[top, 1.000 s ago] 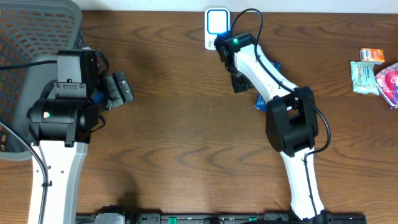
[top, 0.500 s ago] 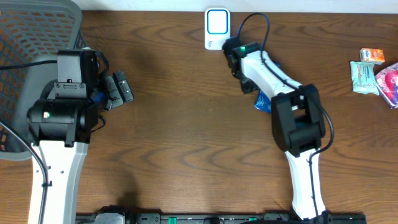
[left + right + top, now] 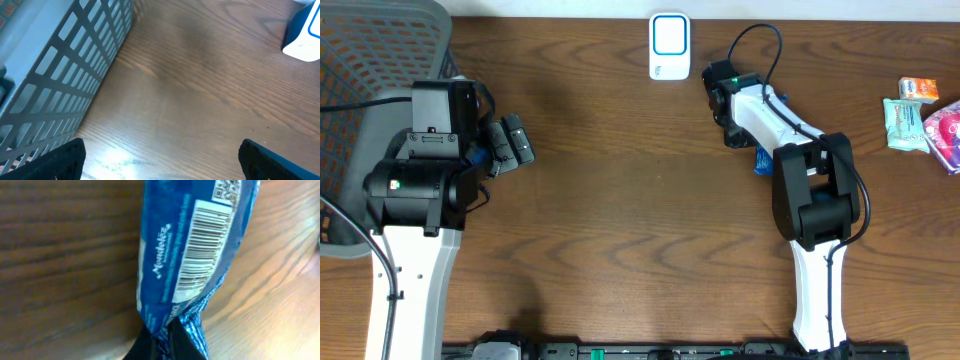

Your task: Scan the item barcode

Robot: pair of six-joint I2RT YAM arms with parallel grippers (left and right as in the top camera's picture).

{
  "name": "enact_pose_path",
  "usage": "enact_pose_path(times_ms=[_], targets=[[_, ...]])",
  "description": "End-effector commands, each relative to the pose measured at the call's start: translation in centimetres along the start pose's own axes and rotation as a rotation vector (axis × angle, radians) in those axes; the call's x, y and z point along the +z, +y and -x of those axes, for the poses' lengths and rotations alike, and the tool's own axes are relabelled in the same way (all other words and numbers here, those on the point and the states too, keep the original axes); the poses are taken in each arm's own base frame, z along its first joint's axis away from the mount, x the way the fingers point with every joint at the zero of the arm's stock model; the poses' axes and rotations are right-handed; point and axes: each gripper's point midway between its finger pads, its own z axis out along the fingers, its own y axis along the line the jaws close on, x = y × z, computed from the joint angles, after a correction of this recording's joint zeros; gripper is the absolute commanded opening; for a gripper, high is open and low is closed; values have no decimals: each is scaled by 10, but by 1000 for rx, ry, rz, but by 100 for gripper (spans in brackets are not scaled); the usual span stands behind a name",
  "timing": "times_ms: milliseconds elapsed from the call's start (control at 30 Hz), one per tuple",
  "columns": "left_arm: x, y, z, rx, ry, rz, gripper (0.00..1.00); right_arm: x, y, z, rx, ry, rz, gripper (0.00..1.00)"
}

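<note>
Rightward my right gripper [image 3: 161, 339] has swung, leaving the scanner [image 3: 669, 45] off to its left. It is clenched on the blue packet's [image 3: 190, 255] crimped end, and the packet stretches lengthwise ahead of the fingertips.

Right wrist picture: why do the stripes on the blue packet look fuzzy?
Right wrist: the blue packet fills the middle of the view, so its barcode is soft, though the bars can be made out. Left wrist: bright glare on the table beside the basket. Overhead: sharp and evenly lit.
</note>
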Motion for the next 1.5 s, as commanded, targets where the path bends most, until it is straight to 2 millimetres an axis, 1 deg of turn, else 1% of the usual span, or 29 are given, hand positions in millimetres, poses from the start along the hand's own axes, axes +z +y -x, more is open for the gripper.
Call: enact_pose_path(times_ms=[0, 100, 200, 233, 333, 400, 467, 500, 567, 633, 700, 767, 800, 867, 933, 967, 1033, 1100, 1167, 1200, 1267, 1300, 1333, 1400, 1467], targets=[[-2, 2, 3, 10, -8, 9, 98, -4, 40, -10, -19, 102, 213, 1], [-2, 2, 3, 10, -8, 9, 98, -32, 57, 1, -35, 119, 401, 1], [-2, 2, 3, 10, -8, 9, 98, -75, 80, 10, -68, 134, 659, 1], [-2, 2, 3, 10, -8, 9, 98, -92, 88, 12, -85, 138, 762, 1], [-2, 2, 3, 10, -8, 9, 98, -136, 105, 14, -119, 153, 1059, 1], [-2, 2, 3, 10, -8, 9, 98, -161, 111, 13, -130, 170, 1245, 1], [-2, 2, 3, 10, -7, 9, 98, -175, 112, 11, -128, 192, 1384, 1], [-2, 2, 3, 10, -8, 9, 98, -177, 111, 10, -122, 202, 1430, 1], [-2, 2, 3, 10, -8, 9, 98, -179, 111, 8, -110, 219, 1515, 1], [-2, 2, 3, 10, -8, 9, 98, -173, 114, 3, -86, 245, 1576, 1], [-2, 2, 3, 10, -8, 9, 98, -165, 117, -3, -64, 264, 1636, 1], [-2, 2, 3, 10, -8, 9, 98, -150, 120, -10, -7, 305, 1672, 1], [-2, 2, 3, 10, -8, 9, 98, -139, 120, -12, 27, 326, 1659, 1], [-2, 2, 3, 10, -8, 9, 98, -108, 116, -18, 83, 348, 1576, 1], [-2, 2, 3, 10, -8, 9, 98, -77, 106, -22, 129, 370, 1442, 1], [-2, 2, 3, 10, -8, 9, 98, -65, 98, -24, 142, 377, 1380, 1], [-2, 2, 3, 10, -8, 9, 98, -54, 84, -24, 161, 384, 1303, 7], [-2, 2, 3, 10, -7, 9, 98, -45, 65, -21, 173, 373, 1204, 8], [-2, 2, 3, 10, -8, 9, 98, -44, 46, -16, 174, 344, 1114, 11], [-2, 2, 3, 10, -8, 9, 98, -47, 37, -13, 171, 325, 1075, 15], [-2, 2, 3, 10, -8, 9, 98, -56, 21, -8, 166, 286, 1017, 33], [-2, 2, 3, 10, -8, 9, 98, -61, 14, -6, 165, 268, 997, 39], [-2, 2, 3, 10, -8, 9, 98, -68, 8, -5, 163, 248, 979, 43], [-2, 2, 3, 10, -8, 9, 98, -81, 1, -2, 152, 211, 963, 49], [-2, 2, 3, 10, -8, 9, 98, -97, 4, 0, 128, 176, 970, 54]])
